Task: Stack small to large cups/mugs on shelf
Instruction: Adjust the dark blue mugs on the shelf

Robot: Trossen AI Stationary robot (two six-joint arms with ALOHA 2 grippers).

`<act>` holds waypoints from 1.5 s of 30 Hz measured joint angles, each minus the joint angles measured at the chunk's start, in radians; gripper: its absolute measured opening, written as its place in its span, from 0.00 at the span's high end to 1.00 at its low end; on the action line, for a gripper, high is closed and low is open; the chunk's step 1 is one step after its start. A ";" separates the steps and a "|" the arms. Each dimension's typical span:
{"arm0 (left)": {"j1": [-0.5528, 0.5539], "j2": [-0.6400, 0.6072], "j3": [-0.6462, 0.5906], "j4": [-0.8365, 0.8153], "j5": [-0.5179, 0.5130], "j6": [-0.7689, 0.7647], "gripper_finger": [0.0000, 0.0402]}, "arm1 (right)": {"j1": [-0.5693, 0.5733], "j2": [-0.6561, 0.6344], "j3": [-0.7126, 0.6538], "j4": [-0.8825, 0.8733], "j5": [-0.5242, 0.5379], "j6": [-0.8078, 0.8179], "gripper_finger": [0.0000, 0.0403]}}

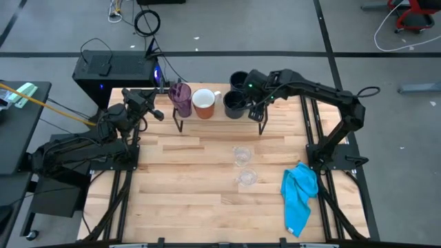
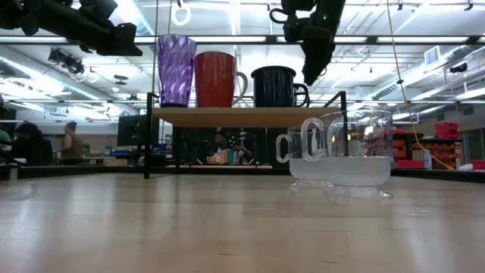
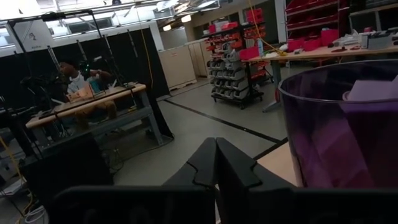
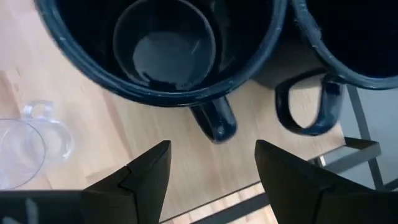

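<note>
A crumpled blue cloth (image 1: 300, 195) lies on the wooden table (image 1: 186, 193) near its right front corner. Beyond the table's far edge a black box (image 1: 114, 74) with a small blue light stands on the grey floor (image 1: 275, 27), where black and white cables (image 1: 147, 22) trail about. In the room behind are red storage bins on shelving (image 3: 239, 53), a workbench (image 3: 87, 106) with a person (image 3: 73, 78) seated at it, and ceiling strip lights (image 2: 250, 57).
</note>
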 joint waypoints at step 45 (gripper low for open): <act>0.001 0.000 0.000 -0.002 -0.001 0.002 0.95 | 0.016 0.001 -0.010 0.212 -0.119 -0.189 0.40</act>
